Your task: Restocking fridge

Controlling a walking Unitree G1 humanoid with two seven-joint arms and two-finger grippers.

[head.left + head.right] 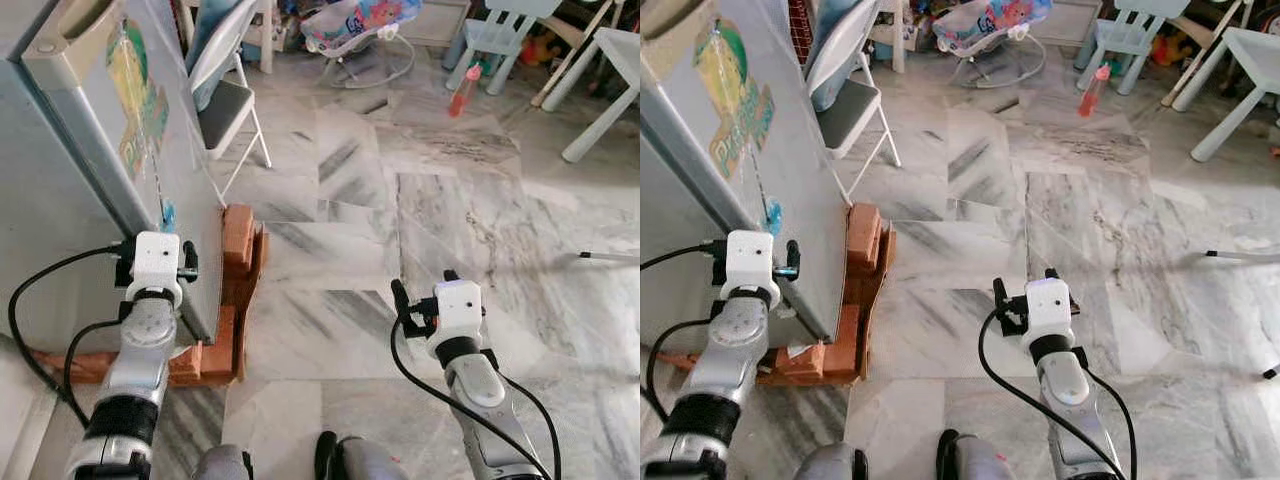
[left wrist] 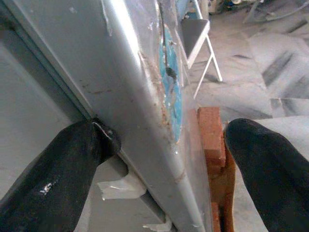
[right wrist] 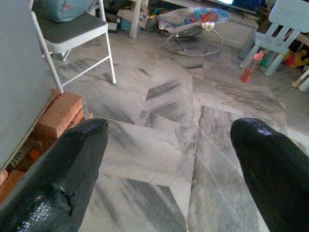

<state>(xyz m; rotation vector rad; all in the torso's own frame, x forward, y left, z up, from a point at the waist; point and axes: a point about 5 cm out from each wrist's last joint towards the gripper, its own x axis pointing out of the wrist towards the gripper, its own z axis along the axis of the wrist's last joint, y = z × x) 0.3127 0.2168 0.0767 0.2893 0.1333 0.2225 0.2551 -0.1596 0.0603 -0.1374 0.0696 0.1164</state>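
Note:
A grey fridge [image 1: 60, 210] stands at my left on a base of bricks [image 1: 238, 240]. Its door [image 1: 150, 110], with colourful stickers, is a little ajar. My left gripper [image 1: 157, 262] is open at the door's lower free edge. In the left wrist view one black finger [image 2: 72, 164] rests in the seam between door and fridge body, and the other finger [image 2: 270, 164] hangs apart on the door's outer side, in front of the bricks [image 2: 210, 130]. My right gripper [image 1: 425, 295] is open over bare marble floor with nothing between its fingers [image 3: 58, 174].
A grey folding chair [image 1: 228, 95] stands just beyond the fridge. Farther back are a baby bouncer [image 1: 360, 25], a pink bottle [image 1: 462, 92], a pale blue child's chair [image 1: 500, 35] and a white table [image 1: 610, 80]. Marble floor [image 1: 400, 200] stretches ahead and right.

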